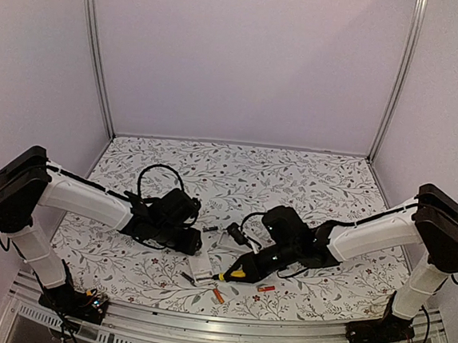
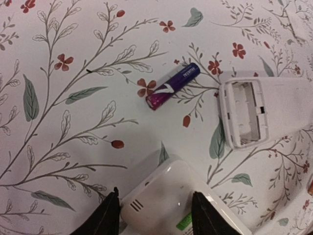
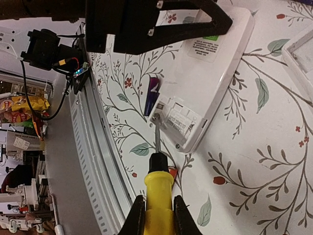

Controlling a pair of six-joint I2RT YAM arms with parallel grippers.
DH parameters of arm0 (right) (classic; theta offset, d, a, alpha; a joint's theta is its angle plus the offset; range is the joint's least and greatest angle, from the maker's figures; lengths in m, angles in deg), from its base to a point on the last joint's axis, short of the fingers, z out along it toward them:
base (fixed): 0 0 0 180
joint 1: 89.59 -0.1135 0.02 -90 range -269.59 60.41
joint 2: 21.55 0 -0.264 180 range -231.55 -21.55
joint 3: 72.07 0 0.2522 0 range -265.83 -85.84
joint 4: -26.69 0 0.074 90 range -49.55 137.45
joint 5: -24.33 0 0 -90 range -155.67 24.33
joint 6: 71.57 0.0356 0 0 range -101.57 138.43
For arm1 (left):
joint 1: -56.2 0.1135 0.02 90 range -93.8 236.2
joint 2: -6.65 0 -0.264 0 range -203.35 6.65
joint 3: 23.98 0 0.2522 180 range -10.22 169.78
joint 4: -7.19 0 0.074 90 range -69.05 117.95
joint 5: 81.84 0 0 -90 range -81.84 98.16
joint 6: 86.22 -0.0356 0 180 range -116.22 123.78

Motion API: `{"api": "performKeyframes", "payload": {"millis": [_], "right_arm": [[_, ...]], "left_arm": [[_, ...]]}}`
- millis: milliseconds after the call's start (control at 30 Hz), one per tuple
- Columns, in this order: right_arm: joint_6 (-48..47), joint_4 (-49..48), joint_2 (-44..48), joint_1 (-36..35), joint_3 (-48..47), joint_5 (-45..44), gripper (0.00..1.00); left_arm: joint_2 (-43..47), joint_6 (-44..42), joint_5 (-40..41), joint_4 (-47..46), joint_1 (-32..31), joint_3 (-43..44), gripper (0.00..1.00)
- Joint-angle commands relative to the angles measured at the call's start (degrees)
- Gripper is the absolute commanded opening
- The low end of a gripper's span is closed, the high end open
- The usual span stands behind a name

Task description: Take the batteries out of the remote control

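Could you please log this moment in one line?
left gripper: shut on remote; right gripper: shut on screwdriver; tip: at battery bay; purple battery: loose

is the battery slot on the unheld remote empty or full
Empty: the open slot shows bare plastic, no batteries; a purple battery lies beside it.

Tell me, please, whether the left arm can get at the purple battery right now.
Probably not yet: the battery lies uncovered on the table, but the left claw is clamped around the white remote.

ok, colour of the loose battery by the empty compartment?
The battery is purple with white lettering; left wrist view.
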Motion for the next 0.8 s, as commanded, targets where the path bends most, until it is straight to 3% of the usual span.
{"api": "performKeyframes", "payload": {"millis": [0, 300, 433, 600, 767], "right_arm": [[-0.17, -3.59, -1.08, -0.09, -0.46, 3.97, 0.0], [0.11, -4.29, 1.2, -0.09, 0.34, 0.96, 0.0], [0.08, -4.5, 7.03, 0.49, 1.92, -4.37, 0.0], [1.18, -4.43, 13.98, 3.01, 6.24, -11.31, 0.0], [2.46, -4.4, 17.4, 5.71, 10.79, -12.45, 0.0]], "left_arm": [[-2.91, -0.53, -0.38, 7.76, -1.2, -1.13, 0.49], [-2.31, -0.74, 0.28, 8.02, -1.21, -0.25, 0.51], [-0.21, -1.42, 1.33, 8.15, -1.18, 1.49, 0.6], [3.87, -3.07, 2.05, 9.37, -0.28, 5.57, 0.79], [11.21, -5.92, 0.73, 8.45, 2.34, 6.81, 0.86]]}}
